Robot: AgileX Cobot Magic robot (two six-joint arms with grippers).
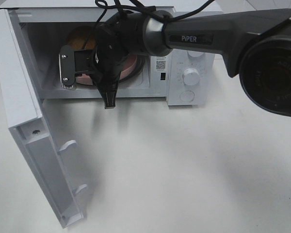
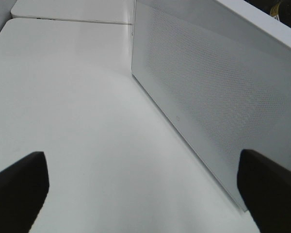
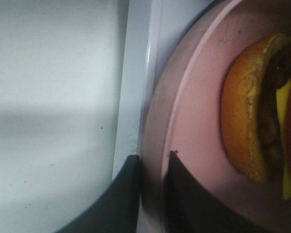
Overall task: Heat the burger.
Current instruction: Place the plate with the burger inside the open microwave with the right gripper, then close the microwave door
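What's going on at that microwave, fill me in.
The right claw reaches into the open microwave, its tips either side of the rim of the pink plate that carries the burger; whether it grips cannot be told. The door stands wide open. The left claw hangs open beside the door's outer face, holding nothing.
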